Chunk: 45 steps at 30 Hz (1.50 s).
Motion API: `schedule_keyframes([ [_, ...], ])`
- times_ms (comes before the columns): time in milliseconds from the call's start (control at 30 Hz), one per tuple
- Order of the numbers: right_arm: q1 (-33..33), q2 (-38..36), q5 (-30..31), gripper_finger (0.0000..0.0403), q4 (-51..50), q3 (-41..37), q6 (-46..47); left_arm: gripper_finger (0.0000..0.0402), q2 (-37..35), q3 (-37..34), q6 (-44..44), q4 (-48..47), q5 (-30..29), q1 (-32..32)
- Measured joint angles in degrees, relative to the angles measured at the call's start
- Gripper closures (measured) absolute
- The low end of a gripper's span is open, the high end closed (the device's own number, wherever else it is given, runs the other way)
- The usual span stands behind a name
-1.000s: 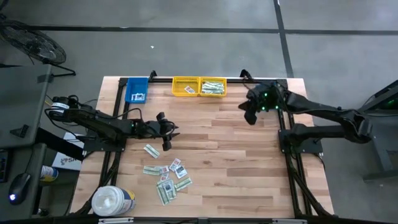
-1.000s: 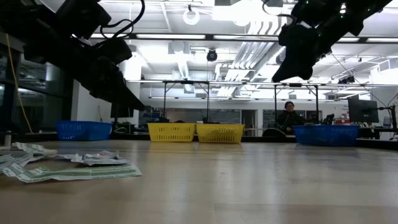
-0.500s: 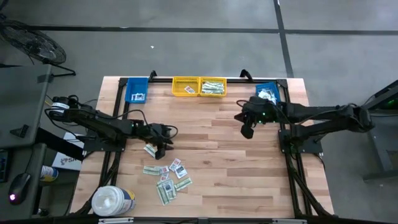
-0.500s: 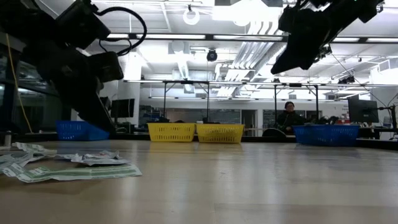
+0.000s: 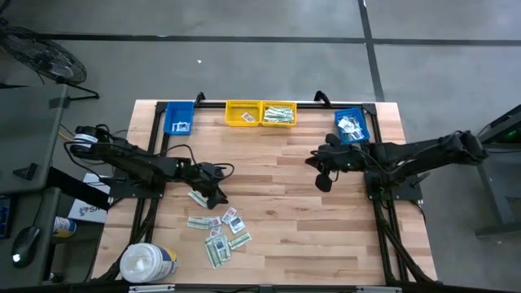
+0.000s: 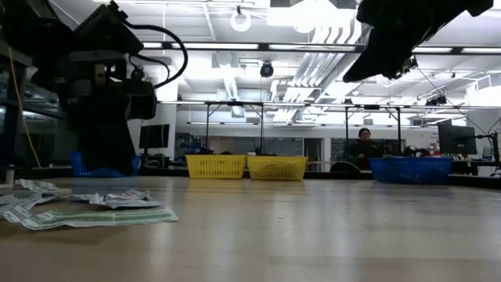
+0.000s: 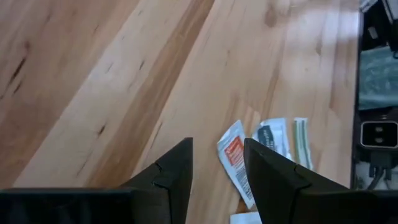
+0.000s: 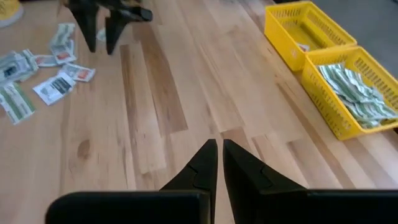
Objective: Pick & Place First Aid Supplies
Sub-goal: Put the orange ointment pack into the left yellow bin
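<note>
Pick step under way: left gripper [image 5: 218,195], jaws apart, hangs over a red-marked packet [image 7: 234,152] at the 12 o'clock edge of the scattered first aid supplies [image 5: 220,232] on the table [image 5: 285,220]. Next: lower, straddle, close. Right gripper [image 5: 323,181], jaws together & empty, waits at 3 o'clock.

High view straight down over table [image 5: 309,220]; low view level at tabletop; wrist views close, forward; all share scattered packets [image 5: 218,232].

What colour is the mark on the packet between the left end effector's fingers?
Orange-red, on the white packet; the left wrist view shows it best.
</note>
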Motion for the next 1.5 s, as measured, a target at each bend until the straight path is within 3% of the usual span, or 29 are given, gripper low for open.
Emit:
schedule_keyframes([
  [300, 4.7, 0.0, 2.1, 0.0386, 3.0, 0.0, -0.4, 0.0260, 4.6, 0.1, -4.8, 0.5, -0.5, 0.0],
  [733, 10.3, 0.0, 8.1, 0.0386, 4.1, 0.0, -0.1, 0.0260, 13.8, 0.9, -5.9, 8.0, 4.6, 0.0],
  [1267, 12.0, 0.0, 8.2, 0.0386, 4.1, 0.0, 0.0, 0.0260, 15.3, 5.5, 0.6, -1.9, 13.7, 0.1],
  [1500, 12.0, 0.0, 8.2, 0.0387, 4.1, 0.0, 0.0, 0.0260, 15.3, 5.4, 1.3, -1.9, 13.1, 0.0],
])
